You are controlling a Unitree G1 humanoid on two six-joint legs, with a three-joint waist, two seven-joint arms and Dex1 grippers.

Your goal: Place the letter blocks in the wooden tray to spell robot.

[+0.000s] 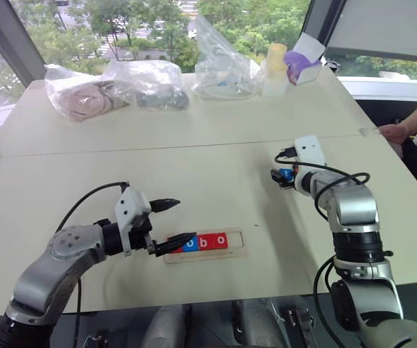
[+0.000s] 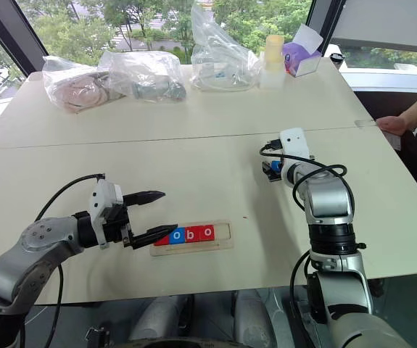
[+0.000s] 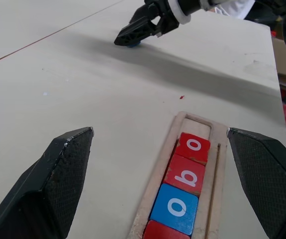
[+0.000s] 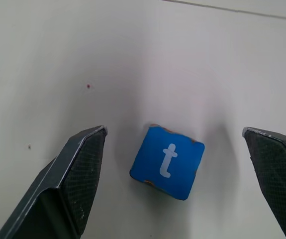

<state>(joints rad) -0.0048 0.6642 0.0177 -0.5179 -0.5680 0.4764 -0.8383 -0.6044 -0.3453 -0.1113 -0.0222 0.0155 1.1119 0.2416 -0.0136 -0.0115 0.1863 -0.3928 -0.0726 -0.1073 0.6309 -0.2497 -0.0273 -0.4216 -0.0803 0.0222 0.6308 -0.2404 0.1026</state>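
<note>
the left tool (image 2: 152,214) hung over the bench (image 2: 215,145) at the left end of the tray (image 2: 223,233), its fingers (image 3: 65,172) wide apart and holding nothing; one fingertip reached over the tray's left end and hid part of the first block.

the tray lay flat near the front edge of the bench. four blocks sat in its slot, side by side and touching: a red block (image 3: 160,233) at the tray's left end, its letter hidden, then a blue o (image 3: 175,208), a red b (image 3: 188,174) and a red o (image 3: 194,148). the slot's right end was bare wood.

the blue t (image 4: 167,162) lay on the bench well to the right of the tray and farther back, apart from it. the right tool (image 4: 175,149) stood over it, fingers spread to either side of the t and not touching it.

bags (image 1: 143,83) lay along the far edge of the bench, well behind the tray. a person's hand (image 1: 395,132) rested at the bench's right edge, far right of the tray.
</note>
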